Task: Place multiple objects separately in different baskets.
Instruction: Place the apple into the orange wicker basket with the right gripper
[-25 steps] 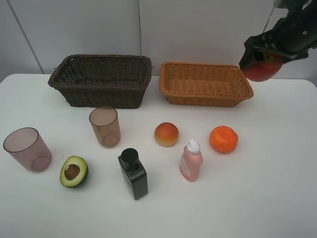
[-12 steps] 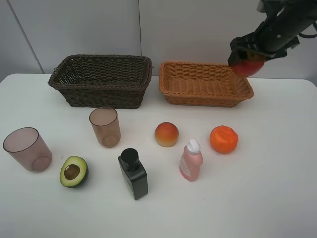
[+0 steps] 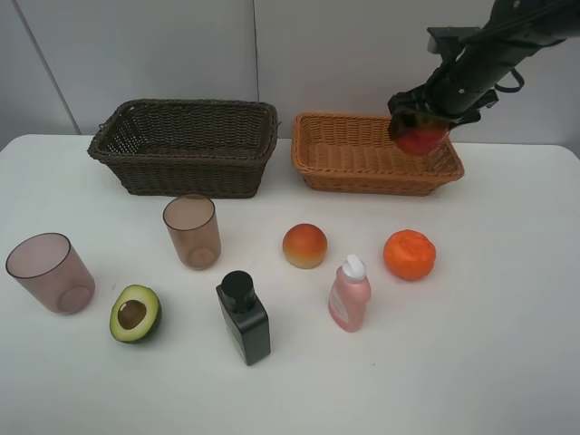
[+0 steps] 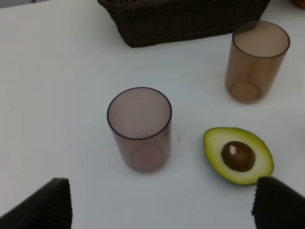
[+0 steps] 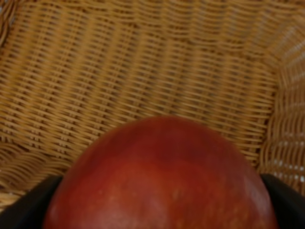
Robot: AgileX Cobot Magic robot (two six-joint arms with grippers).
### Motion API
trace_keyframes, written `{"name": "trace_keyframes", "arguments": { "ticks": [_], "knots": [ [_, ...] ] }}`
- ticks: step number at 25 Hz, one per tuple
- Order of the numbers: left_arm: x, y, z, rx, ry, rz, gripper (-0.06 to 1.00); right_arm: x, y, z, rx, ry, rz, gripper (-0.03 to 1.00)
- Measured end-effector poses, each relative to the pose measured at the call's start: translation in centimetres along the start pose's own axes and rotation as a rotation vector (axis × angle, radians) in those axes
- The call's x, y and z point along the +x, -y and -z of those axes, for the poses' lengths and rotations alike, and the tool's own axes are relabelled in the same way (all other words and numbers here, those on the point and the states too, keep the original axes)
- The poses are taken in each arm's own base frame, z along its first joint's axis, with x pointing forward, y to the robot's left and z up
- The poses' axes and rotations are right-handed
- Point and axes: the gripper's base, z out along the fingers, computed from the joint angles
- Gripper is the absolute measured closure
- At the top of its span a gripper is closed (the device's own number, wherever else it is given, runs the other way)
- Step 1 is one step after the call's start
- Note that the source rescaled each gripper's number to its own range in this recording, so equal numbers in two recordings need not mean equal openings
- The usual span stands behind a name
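Tabletop; apple half-hidden in right gripper

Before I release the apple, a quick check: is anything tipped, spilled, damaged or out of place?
Nothing stands out. Both cups, the pink bottle and the black bottle stand upright, the avocado half lies cut side up, and the dark basket and tan basket sit level. The right gripper holds the apple over the tan basket.

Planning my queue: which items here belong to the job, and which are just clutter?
Job: red apple in right gripper, peach, tangerine, halved avocado, pink bottle, black bottle, two cups, dark basket, tan basket.
Clutter: none; only the white table.
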Motion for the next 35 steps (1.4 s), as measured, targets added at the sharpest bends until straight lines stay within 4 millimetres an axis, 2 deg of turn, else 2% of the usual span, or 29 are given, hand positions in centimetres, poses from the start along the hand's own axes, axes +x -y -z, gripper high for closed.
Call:
{"name": "trace_keyframes", "arguments": {
  "ticks": [9, 22, 35],
  "knots": [
    [0.0, 0.0, 0.0, 0.000, 0.000, 0.000, -0.06, 0.0, -0.1, -0.5, 0.000, 0.005, 0.022, 0.26],
    [0.0, 0.0, 0.0, 0.000, 0.000, 0.000, -0.06, -1.6, 0.2, -0.3, 0.043, 0.183, 0.032, 0.26],
    [0.0, 0.0, 0.0, 0.000, 0.000, 0.000, -0.06, -1.7, 0.2, -0.3, 0.042, 0.191, 0.028, 0.26]
  ]
}}
